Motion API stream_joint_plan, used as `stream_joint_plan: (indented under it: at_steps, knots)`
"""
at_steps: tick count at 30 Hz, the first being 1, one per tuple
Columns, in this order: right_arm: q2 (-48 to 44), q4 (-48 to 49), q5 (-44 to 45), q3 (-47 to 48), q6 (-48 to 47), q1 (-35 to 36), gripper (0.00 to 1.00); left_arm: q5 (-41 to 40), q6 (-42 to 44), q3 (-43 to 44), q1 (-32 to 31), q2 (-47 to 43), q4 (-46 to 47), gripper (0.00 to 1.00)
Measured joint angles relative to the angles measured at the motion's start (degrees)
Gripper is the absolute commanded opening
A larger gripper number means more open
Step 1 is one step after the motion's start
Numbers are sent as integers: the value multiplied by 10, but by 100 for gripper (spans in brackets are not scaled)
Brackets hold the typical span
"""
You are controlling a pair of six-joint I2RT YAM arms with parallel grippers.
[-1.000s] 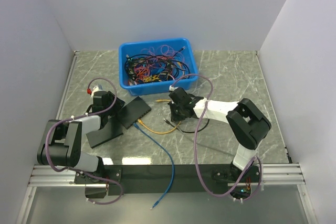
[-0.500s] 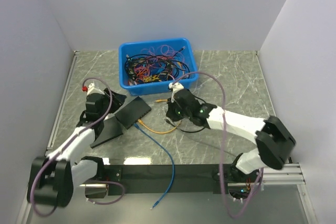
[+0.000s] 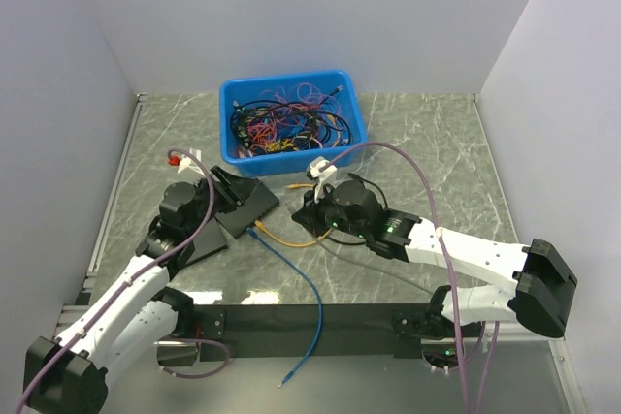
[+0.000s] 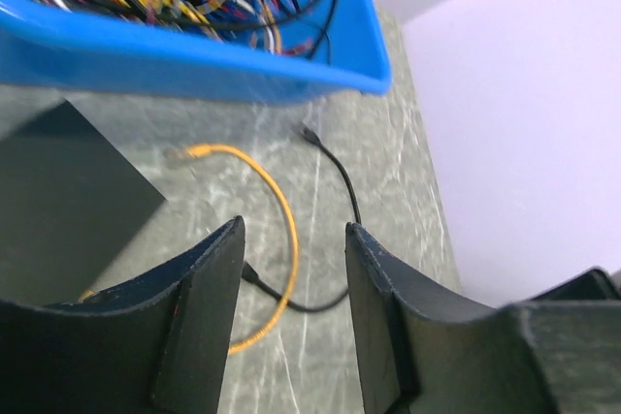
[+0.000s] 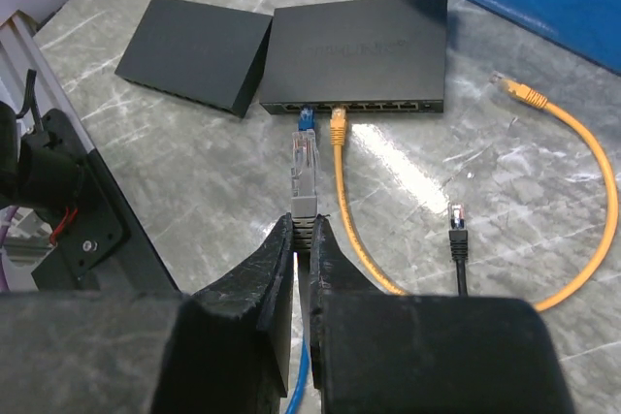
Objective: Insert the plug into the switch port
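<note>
My left gripper (image 4: 292, 239) hangs at the left end of the switch (image 5: 364, 46), fingers partly open with nothing between them. From above I cannot tell whether it touches the case, so I count the switch as unheld. A flat black box (image 5: 194, 50) lies just beside the switch on its near-left side. The port row faces my right arm, and the blue cable (image 5: 306, 121) and the orange cable (image 5: 340, 201) already sit side by side in ports at its near-left end. The ports beyond them look free. My right gripper (image 5: 302, 232) is pinched tight on the tail of the plug (image 5: 304, 162). The plug juts forward well above the row, almost in line with the blue cable's connector. That is my main worry: pushed straight on, the plug would butt into an occupied port, so it has to shift along to a free one. With only the tail held, any contact off-centre could tilt the plug in my fingers and jam it at the port mouth. With nothing bracing the switch, a firm push could slide it away across the table (image 3: 437, 143). A loose black cable (image 5: 458, 230) lies close by and could snag.
</note>
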Motion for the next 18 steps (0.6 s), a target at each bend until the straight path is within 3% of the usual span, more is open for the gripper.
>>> stream_joint_plan:
  at_steps: [18]
  knots:
    - [16,3,3,6,-6,9,0,-4,4,5,-138,56,37,53]
